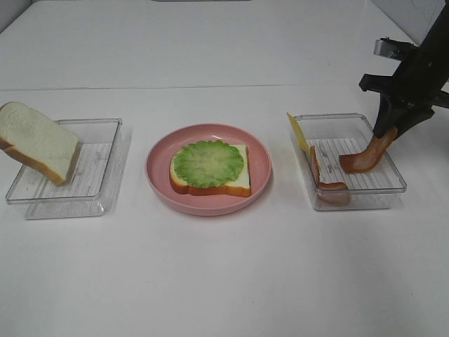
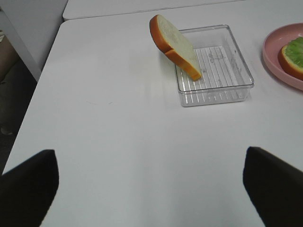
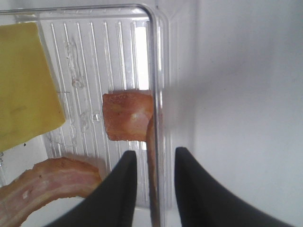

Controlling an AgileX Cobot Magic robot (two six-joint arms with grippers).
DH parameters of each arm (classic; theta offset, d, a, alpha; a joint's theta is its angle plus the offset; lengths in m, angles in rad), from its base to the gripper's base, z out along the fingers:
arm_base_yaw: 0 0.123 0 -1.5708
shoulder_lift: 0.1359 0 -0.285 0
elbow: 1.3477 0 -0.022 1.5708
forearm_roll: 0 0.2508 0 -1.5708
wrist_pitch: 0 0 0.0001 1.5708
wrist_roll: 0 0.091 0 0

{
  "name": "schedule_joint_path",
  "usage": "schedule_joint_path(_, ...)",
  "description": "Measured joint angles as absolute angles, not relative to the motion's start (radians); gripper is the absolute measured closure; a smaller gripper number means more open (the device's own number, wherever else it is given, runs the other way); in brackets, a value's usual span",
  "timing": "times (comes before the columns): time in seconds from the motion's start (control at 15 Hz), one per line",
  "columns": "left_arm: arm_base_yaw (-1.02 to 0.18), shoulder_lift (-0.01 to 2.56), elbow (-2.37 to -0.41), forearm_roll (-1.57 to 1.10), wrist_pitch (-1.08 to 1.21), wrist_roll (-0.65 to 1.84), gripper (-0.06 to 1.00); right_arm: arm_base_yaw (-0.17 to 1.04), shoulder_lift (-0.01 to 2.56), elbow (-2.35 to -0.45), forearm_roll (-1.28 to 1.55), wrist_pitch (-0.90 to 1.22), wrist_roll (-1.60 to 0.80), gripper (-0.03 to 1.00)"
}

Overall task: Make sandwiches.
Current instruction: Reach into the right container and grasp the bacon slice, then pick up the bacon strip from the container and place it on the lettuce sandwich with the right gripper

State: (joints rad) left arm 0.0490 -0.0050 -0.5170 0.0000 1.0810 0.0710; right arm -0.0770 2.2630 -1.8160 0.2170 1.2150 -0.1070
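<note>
Lying on a pink plate [image 1: 158,184], the bread slice [image 1: 238,184] carries a round green lettuce leaf [image 1: 208,163], bare table [image 1: 224,281] around. Farther right, the right gripper [image 1: 387,133] pinches a reddish-brown bacon strip [image 1: 365,158] drooping into a tray [image 1: 384,195]; left gripper [image 2: 151,187] spread wide.

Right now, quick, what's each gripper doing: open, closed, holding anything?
Left gripper: open, holding nothing.
Right gripper: closed on one end of a bacon strip.
</note>
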Motion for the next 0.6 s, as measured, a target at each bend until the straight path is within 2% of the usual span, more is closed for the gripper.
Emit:
schedule_joint_path(0.2, 0.049, -0.005, -0.517, 0.000, 1.081, 0.071, -0.04, -0.077, 2.262, -1.816, 0.217, 1.215, -0.069, 0.72)
schedule_joint_path(0.33, 0.049, -0.005, -0.517, 0.000, 1.081, 0.071, -0.04, -0.077, 2.260, -1.816, 0.216, 1.215, -0.038, 0.94)
schedule_joint_path(0.6, 0.049, -0.005, -0.517, 0.000, 1.081, 0.071, -0.04, -0.077, 2.153, -1.813, 0.219, 1.215, -0.022, 0.95)
